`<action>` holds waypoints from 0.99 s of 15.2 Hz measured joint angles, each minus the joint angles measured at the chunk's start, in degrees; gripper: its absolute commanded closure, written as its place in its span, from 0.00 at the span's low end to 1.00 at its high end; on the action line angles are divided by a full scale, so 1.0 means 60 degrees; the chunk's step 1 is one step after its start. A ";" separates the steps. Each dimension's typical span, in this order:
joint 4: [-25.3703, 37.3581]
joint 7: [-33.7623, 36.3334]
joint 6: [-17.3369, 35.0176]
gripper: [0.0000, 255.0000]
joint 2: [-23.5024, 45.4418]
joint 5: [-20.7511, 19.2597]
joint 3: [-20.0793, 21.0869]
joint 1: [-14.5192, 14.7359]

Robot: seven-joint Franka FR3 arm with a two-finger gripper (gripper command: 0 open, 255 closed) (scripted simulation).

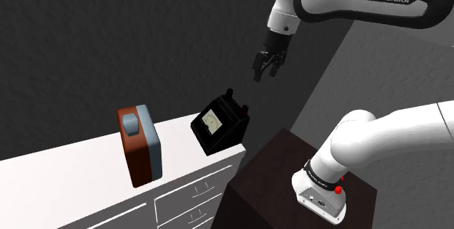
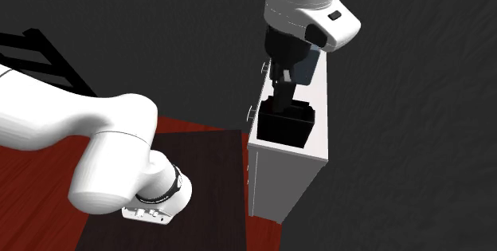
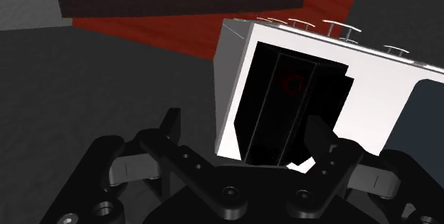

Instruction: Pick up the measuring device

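Black boxy measuring device point(image 1: 220, 126) (pale face) is sitting on the white cabinet point(image 1: 65, 173). Wide-open gripper point(image 1: 268, 66) is hovering above the cabinet.

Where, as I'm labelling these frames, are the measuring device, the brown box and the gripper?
measuring device point(image 1: 229, 130): shoulder view, on its black body.
brown box point(image 1: 133, 155): shoulder view, on its brown side.
gripper point(image 1: 265, 73): shoulder view, midway between the tips of its open fingers.
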 measured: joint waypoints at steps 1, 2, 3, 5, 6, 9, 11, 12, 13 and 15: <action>-0.0062 0.0331 0.0191 0.00 0.0184 0.0099 0.0184 -0.0017; -0.0058 0.0668 0.0417 0.00 0.0467 0.0189 0.0380 -0.0040; -0.0171 0.0978 0.0636 0.00 0.0629 0.0273 0.0544 -0.0060; -0.0162 0.1678 0.1054 0.00 0.1158 0.0448 0.0946 -0.0084; -0.0264 0.2016 0.1273 0.00 0.1328 0.0535 0.1125 -0.0088; -0.0440 0.2530 0.1840 0.00 0.1807 0.0638 0.1413 -0.0127; -0.0631 0.2605 0.2126 0.00 0.1904 0.0680 0.1494 -0.0112; -0.0730 0.2599 0.2262 0.00 0.1946 0.0687 0.1508 -0.0114; -0.0810 0.2598 0.2377 0.00 0.1981 0.0694 0.1522 -0.0114; -0.0971 0.2588 0.2612 0.00 0.2055 0.0710 0.1552 -0.0112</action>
